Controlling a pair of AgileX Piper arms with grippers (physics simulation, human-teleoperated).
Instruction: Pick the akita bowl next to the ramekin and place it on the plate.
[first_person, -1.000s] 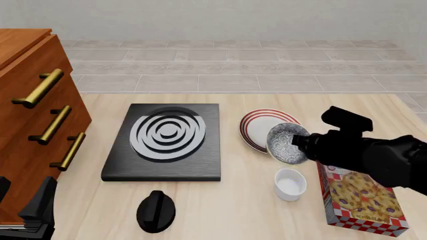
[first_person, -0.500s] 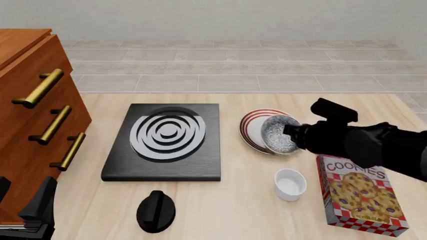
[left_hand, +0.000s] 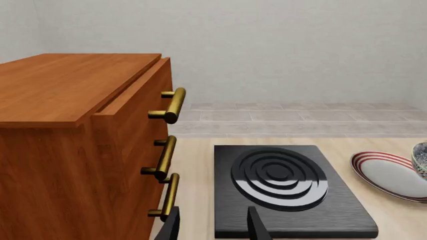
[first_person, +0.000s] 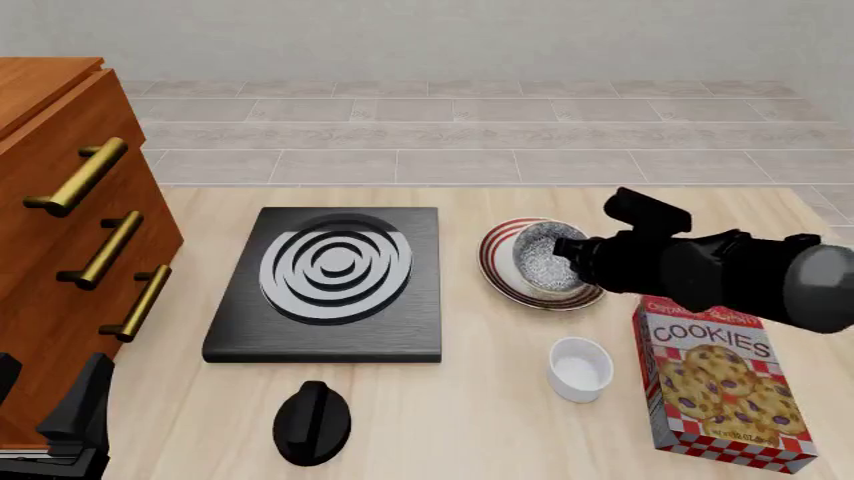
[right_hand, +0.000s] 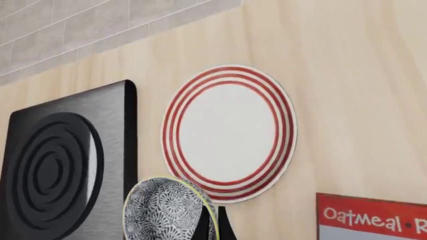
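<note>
Here the right gripper (first_person: 571, 262) is clamped narrowly on the rim of the akita bowl (first_person: 546, 262), its thin fingers (right_hand: 212, 226) pinching the bowl's edge so that the bowl hangs tilted, speckled inside facing out toward the camera in the front view. In that view the bowl overlaps the plate (first_person: 505, 262); from the right wrist view the plate (right_hand: 227, 131) lies flat and bare on the wood with the bowl (right_hand: 167, 210) held near its edge — whether the bowl touches the plate cannot be told. The red rings of the plate show clearly around its white centre. Nearer the camera, well apart from the bowl, the ramekin (first_person: 581, 368) stands upright on the table (first_person: 467, 420), and just beside it on the right lies a cookie box (first_person: 722, 392), its red label also showing at the corner of the right wrist view. To the left of the plate sits the black slab (first_person: 330, 282) with white rings, and in front of that a black knob (first_person: 312, 422). The left gripper (left_hand: 212, 225) rests low at the near left corner of the table, its two fingers spread apart and holding nothing — beside it stands the wooden drawer unit (left_hand: 80, 145) with brass handles.
</note>
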